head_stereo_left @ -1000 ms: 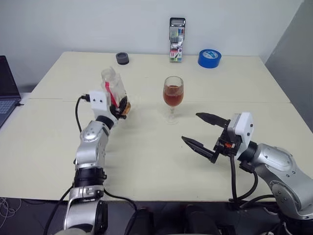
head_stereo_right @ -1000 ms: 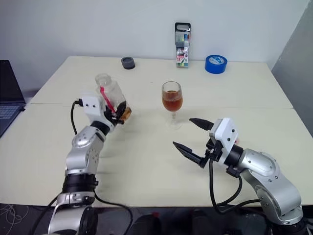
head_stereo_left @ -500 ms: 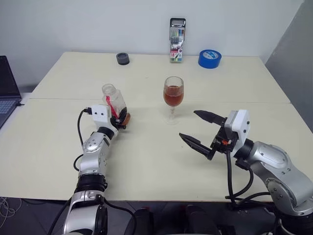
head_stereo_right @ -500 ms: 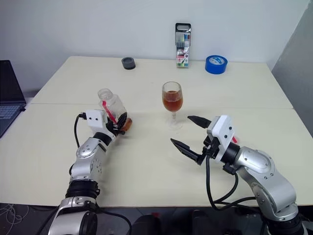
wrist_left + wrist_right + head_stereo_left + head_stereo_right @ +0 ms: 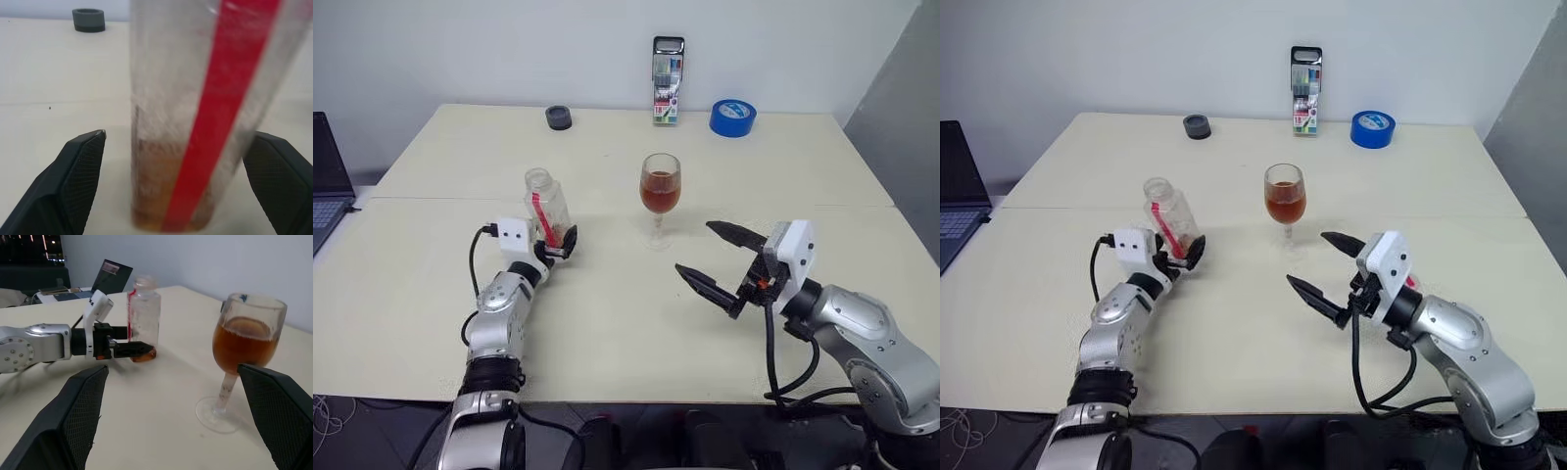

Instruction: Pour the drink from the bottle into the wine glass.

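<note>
The clear bottle (image 5: 548,208) with a red label strip stands about upright on the table, capless, with a little amber drink (image 5: 151,205) left at its bottom. My left gripper (image 5: 558,240) is open around the bottle's base, and a gap shows between one finger (image 5: 78,166) and the bottle's wall. The wine glass (image 5: 660,191) stands to the right of the bottle, about half full of amber drink (image 5: 242,345). My right gripper (image 5: 694,248) hovers open to the glass's right and nearer me, holding nothing.
Along the cream table's (image 5: 607,323) far edge stand a dark round cap (image 5: 559,117), a pack of markers (image 5: 668,80) and a blue tape roll (image 5: 733,117). A laptop (image 5: 325,181) sits off the left side.
The bottle, held tilted above the table by my shut left gripper, has come down and stands on the table. The left fingers have opened. The right gripper has hardly moved.
</note>
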`<state>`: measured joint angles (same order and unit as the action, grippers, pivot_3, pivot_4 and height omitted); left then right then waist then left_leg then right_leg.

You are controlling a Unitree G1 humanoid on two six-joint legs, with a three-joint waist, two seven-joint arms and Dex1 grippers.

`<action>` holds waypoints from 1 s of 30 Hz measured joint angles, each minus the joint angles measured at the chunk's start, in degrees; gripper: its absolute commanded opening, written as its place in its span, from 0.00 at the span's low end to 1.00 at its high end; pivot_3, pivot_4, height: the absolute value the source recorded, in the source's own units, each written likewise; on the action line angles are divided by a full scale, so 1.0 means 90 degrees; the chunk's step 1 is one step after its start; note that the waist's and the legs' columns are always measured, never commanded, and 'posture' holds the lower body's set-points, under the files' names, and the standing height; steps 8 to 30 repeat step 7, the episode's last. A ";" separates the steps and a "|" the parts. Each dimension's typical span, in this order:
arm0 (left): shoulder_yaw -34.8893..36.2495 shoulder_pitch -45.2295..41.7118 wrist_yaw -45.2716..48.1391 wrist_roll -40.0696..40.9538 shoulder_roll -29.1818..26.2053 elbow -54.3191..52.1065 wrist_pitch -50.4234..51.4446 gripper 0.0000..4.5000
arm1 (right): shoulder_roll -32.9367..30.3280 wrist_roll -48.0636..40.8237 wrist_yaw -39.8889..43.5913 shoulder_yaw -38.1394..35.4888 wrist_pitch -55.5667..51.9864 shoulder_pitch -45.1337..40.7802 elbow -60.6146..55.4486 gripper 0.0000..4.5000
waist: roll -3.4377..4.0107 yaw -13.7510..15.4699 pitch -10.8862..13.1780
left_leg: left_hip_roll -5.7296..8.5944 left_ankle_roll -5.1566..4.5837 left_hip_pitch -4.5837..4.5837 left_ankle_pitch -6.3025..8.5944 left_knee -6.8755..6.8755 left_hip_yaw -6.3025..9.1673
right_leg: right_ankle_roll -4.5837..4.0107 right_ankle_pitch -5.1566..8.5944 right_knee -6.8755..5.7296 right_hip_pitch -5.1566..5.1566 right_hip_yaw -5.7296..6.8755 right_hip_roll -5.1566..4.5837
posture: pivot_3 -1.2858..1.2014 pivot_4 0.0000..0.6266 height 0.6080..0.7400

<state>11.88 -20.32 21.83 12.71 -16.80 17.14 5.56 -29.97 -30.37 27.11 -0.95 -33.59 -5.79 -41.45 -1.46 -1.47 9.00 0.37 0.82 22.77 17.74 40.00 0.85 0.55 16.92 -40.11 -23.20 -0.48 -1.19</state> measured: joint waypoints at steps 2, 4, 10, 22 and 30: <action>-0.0004 0.0245 -0.0021 0.0005 -0.0092 -0.0353 0.0256 1.00 | 0.0023 0.0014 -0.0329 -0.0228 -0.0201 0.0261 -0.0122 1.00 | 0.0000 0.0000 0.0000 | -0.0001 0.0000 0.0000 0.0000 -0.0003 0.0000 | 0.0000 0.0000 0.0000 0.0000 -0.0001 0.0000 | 0.52 0.24 1.00; 0.0011 0.0674 -0.0128 0.0065 -0.0149 -0.1042 0.0750 1.00 | 0.0164 0.0259 -0.0897 -0.0408 -0.0457 0.0742 -0.0328 1.00 | 0.0002 0.0002 -0.0003 | -0.0003 0.0001 0.0000 0.0000 -0.0005 0.0000 | 0.0000 0.0000 0.0001 0.0000 -0.0001 0.0000 | 0.52 0.24 1.00; -0.0011 0.1231 -0.0305 0.0121 -0.0153 -0.1972 0.1454 1.00 | 0.0562 0.0774 -0.1786 -0.0420 -0.0817 0.1161 -0.0373 1.00 | -0.0001 -0.0005 -0.0006 | -0.0004 0.0000 -0.0003 0.0000 -0.0005 -0.0002 | 0.0000 0.0000 -0.0001 0.0000 -0.0005 0.0000 | 0.52 0.24 1.00; -0.0011 0.1231 -0.0305 0.0121 -0.0153 -0.1972 0.1454 1.00 | 0.0562 0.0774 -0.1786 -0.0420 -0.0817 0.1161 -0.0373 1.00 | -0.0001 -0.0005 -0.0006 | -0.0004 0.0000 -0.0003 0.0000 -0.0005 -0.0002 | 0.0000 0.0000 -0.0001 0.0000 -0.0005 0.0000 | 0.52 0.24 1.00; -0.0011 0.1231 -0.0305 0.0121 -0.0153 -0.1972 0.1454 1.00 | 0.0562 0.0774 -0.1786 -0.0420 -0.0817 0.1161 -0.0373 1.00 | -0.0001 -0.0005 -0.0006 | -0.0004 0.0000 -0.0003 0.0000 -0.0005 -0.0002 | 0.0000 0.0000 -0.0001 0.0000 -0.0005 0.0000 | 0.52 0.24 1.00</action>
